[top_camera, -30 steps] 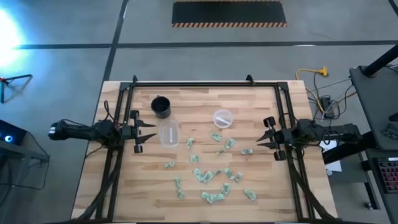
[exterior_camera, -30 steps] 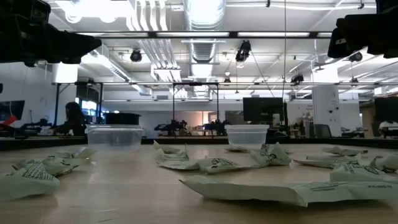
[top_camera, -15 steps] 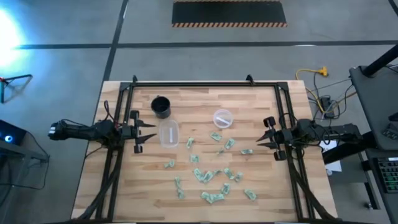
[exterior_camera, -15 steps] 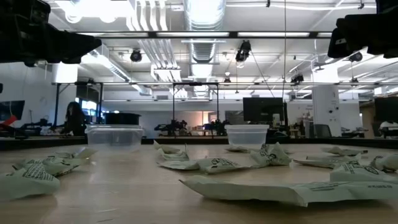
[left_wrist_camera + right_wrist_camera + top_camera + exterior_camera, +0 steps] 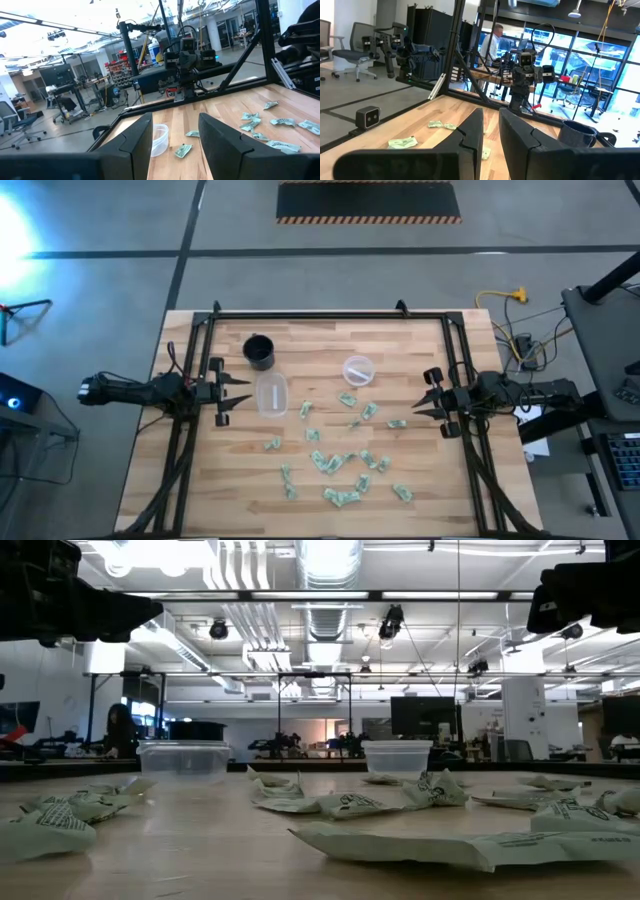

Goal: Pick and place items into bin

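Nothing moved since the earlier frame, honestly. Left hand (image 5: 240, 394) hung at the table's (image 5: 420, 500) left edge, fingers apart and empty, beside a clear tub (image 5: 271, 394). Right hand (image 5: 423, 399) sat at the right edge, fingers nearly together, empty. Items (image 5: 346, 461) lay scattered mid-table, near a round tub (image 5: 358, 369) and black cup (image 5: 259, 352).

The setting was a robotics lab in a large open industrial hall. Exposed ducts (image 5: 325, 565) and pipes ran under the ceiling. The wooden worktop (image 5: 320, 345) stood in a black metal frame (image 5: 310, 314) on a concrete floor (image 5: 120, 280). Further robot arms on stands (image 5: 525, 75), office chairs (image 5: 352, 52), monitors (image 5: 425, 718) and a person at a desk (image 5: 115, 730) were visible beyond.
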Controlling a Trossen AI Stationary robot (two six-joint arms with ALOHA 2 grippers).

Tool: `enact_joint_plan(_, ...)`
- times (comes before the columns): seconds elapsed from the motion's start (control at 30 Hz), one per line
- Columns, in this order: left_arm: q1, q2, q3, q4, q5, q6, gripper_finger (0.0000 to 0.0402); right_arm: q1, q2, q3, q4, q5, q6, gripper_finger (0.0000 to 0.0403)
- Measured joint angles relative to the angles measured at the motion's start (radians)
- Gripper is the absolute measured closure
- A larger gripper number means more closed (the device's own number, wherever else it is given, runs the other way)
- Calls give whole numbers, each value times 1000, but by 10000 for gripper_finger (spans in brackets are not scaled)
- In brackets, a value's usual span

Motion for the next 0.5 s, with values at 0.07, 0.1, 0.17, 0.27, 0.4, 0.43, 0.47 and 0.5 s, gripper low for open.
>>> enact_joint_plan(0.07, 0, 0, 0, 0, 0, 0, 258, 0, 0, 0, 0, 0, 0, 351)
enact_joint_plan(0.1, 0, 0, 0, 0, 0, 0, 258, 0, 0, 0, 0, 0, 0, 351)
enact_joint_plan(0.17, 0, 0, 0, 0, 0, 0, 258, 0, 0, 0, 0, 0, 0, 351)
enact_joint_plan(0.27, 0, 0, 0, 0, 0, 0, 258, 0, 0, 0, 0, 0, 0, 351)
enact_joint_plan(0.4, 0, 0, 0, 0, -4, 0, 258, 0, 0, 0, 0, 0, 0, 351)
enact_joint_plan(0.43, 0, 0, 0, 0, -6, 0, 258, 0, 0, 0, 0, 0, 0, 351)
enact_joint_plan(0.47, 0, 0, 0, 0, -6, 0, 258, 0, 0, 0, 0, 0, 0, 351)
enact_joint_plan(0.5, 0, 0, 0, 0, -6, 0, 258, 0, 0, 0, 0, 0, 0, 351)
